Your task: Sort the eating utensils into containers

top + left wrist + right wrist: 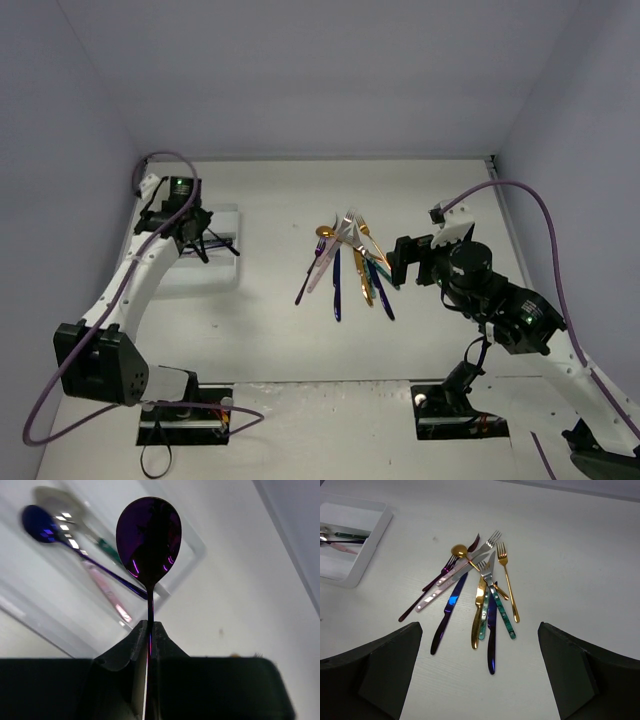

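My left gripper (149, 624) is shut on the handle of a purple spoon (149, 540), held above the white cutlery tray (222, 272) at the left. In the tray lie a dark blue spoon (37, 520), a silver spoon (57, 499) and a pink-handled utensil (107, 594). A pile of utensils (348, 265) lies mid-table: gold fork (507, 580), gold spoon (459, 550), dark blue knives (447, 611), teal-handled pieces (502, 616), purple fork (432, 582). My right gripper (477, 672) is open and empty, hovering near the pile.
The tray also shows at the top left of the right wrist view (367, 545). White walls enclose the table on three sides. The arm bases (180, 405) sit at the near edge.
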You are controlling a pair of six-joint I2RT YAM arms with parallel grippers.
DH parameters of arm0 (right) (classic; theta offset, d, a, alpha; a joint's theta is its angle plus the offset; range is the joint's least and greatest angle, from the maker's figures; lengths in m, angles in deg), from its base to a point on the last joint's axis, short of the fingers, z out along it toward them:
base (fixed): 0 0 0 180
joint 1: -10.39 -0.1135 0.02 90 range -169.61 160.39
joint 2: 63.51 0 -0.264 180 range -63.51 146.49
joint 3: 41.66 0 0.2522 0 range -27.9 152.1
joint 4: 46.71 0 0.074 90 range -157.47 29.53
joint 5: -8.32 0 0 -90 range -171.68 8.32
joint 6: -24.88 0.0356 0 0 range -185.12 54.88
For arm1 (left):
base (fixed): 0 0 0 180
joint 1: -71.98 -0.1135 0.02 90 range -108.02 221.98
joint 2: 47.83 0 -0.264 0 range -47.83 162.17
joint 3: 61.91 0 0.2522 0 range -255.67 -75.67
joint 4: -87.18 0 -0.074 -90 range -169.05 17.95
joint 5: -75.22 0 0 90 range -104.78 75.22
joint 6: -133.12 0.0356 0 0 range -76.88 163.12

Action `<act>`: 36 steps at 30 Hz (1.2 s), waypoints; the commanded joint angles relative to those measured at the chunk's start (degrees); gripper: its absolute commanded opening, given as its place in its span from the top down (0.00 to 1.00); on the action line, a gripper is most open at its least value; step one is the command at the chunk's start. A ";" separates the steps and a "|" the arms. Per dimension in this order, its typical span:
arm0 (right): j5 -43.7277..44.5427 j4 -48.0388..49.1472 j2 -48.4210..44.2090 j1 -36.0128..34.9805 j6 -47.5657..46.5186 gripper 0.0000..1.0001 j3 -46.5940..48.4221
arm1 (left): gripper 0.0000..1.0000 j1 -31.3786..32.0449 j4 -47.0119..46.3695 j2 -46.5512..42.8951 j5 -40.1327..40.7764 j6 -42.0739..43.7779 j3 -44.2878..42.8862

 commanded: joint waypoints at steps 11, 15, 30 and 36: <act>0.52 2.89 -0.07 0.30 -1.72 0.00 2.12 | 1.00 -18.77 -2.26 6.43 -2.59 -26.36 2.88; 0.93 2.89 0.04 0.30 -2.05 0.00 2.07 | 1.00 -20.72 -4.40 10.93 -3.51 -29.13 1.77; 2.04 2.89 1.48 0.30 -2.10 0.00 1.38 | 0.87 -22.15 -5.70 20.68 -3.17 -30.28 -2.77; 1.83 2.96 3.25 0.30 -2.28 0.00 1.38 | 0.67 -21.99 -5.96 18.86 -3.72 -28.99 -2.00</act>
